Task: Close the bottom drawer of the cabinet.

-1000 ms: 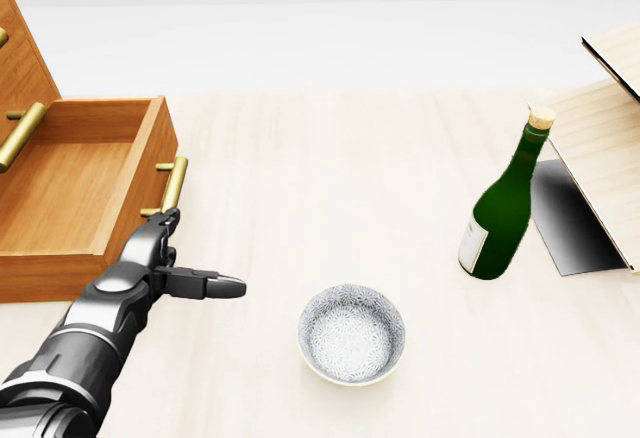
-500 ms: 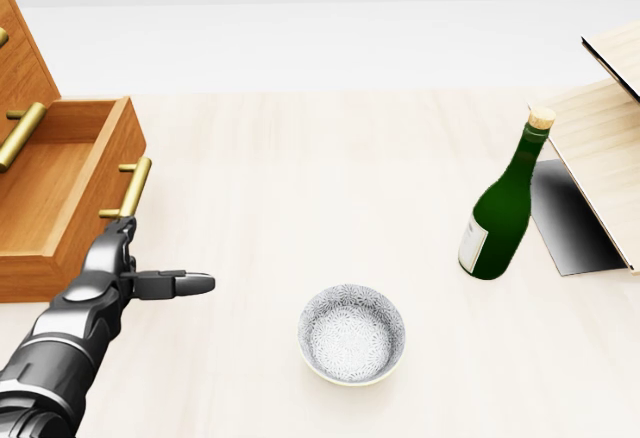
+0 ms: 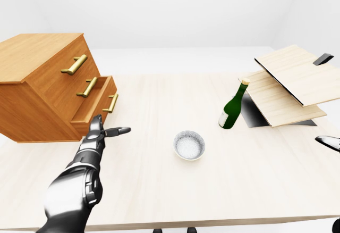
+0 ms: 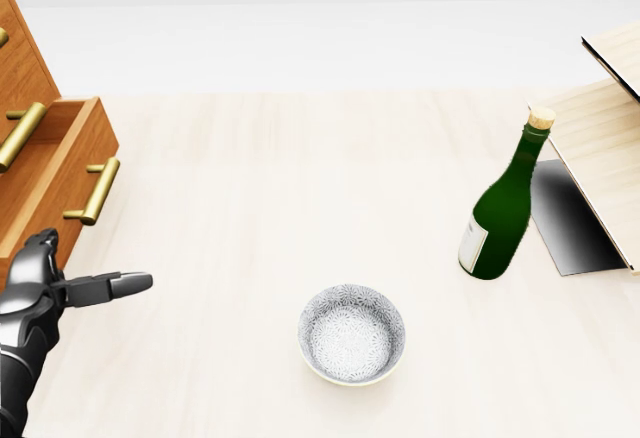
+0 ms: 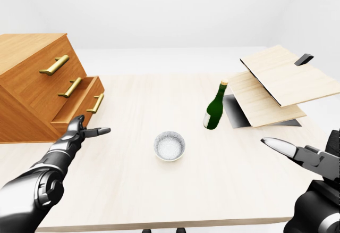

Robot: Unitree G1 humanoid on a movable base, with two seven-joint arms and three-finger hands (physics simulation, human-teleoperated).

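L hand on the drawer front, mid-push, drawer part-closed.

L hand [image 3: 99, 132] was unclenched, fingers spread, gripping nothing, palm side at the front of the bottom drawer [image 3: 99, 101] just below its brass handle [image 3: 111, 103]. Drawer jutted from the cabinet [image 3: 47, 78] at the table's [image 3: 159, 190] left. Next, I'd judge: keep pressing leftward till flush. R hand [image 5: 305, 161] sat loose, fingers apart, well away from bowl [image 3: 189, 144] & bottle [image 3: 232, 108].

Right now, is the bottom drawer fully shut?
No, partly open: the bottom drawer juts out beyond the cabinet face, its inside visible.
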